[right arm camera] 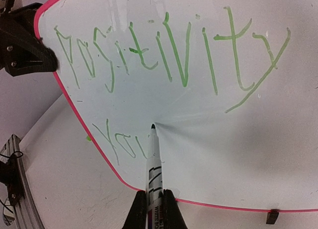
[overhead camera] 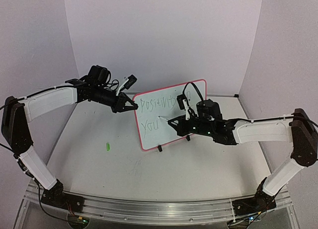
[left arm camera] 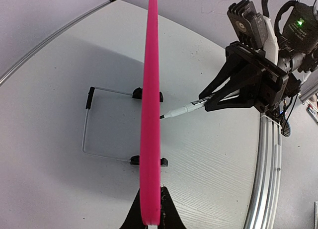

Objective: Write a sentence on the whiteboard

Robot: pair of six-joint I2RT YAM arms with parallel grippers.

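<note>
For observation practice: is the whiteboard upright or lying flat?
Upright: the whiteboard stands on its black clip feet, rim pinched by the left gripper.

White arm shells (overhead camera: 49, 101), black joints (overhead camera: 304, 139), black fingers (right arm camera: 138, 211).

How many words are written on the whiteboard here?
2: "POSITIVITY" across the top of the whiteboard, "YOU" lower left beside the marker tip. Its right end is hidden, so more may exist.

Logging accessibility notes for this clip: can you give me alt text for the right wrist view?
The right gripper holds a marker, tip at the whiteboard just after "YOU", the second line of the green sentence under "POSITIVITY". At upper left, the left gripper grips the board's pink rim.
</note>
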